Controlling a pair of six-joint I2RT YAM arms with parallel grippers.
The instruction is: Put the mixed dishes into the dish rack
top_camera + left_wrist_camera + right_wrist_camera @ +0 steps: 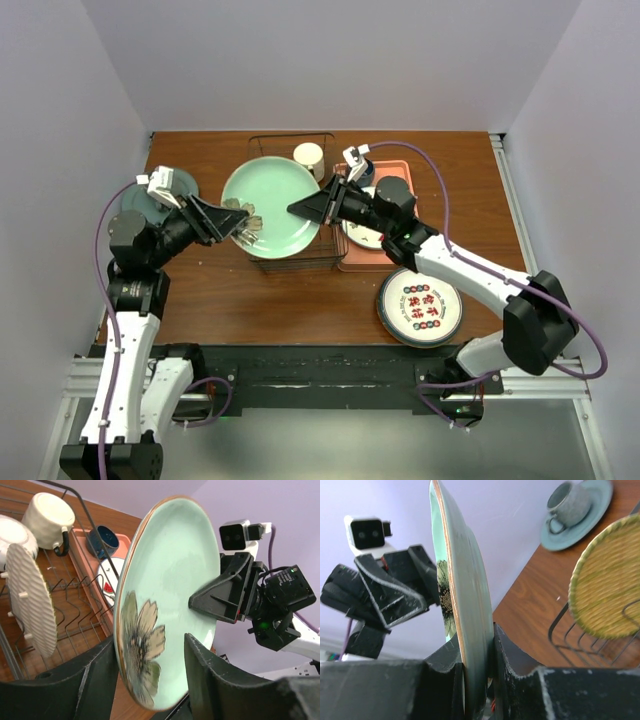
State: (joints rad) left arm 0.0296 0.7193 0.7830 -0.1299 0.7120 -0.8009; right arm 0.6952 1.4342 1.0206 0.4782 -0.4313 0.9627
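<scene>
The mint-green plate [270, 205] with a flower print is held roughly flat above the dish rack [290, 262]. My right gripper [302, 208] is shut on its right rim; the right wrist view shows the rim [470, 605] pinched between both fingers [477, 640]. My left gripper [240, 226] straddles the left rim, jaws open, with a gap between the plate face [170, 580] and one finger [205, 665]. In the rack [75, 625] stand a yellow textured plate [30, 600], a cream bowl [12, 532] and a cream mug [50, 514]. A teal-rimmed plate [419, 306] lies on the table at the front right.
A pink tray [375, 262] right of the rack holds a watermelon plate [362, 233] and a dark blue cup [105, 537]. A grey-green cup with saucer [165, 190] sits at the left, behind my left arm. White walls enclose the table.
</scene>
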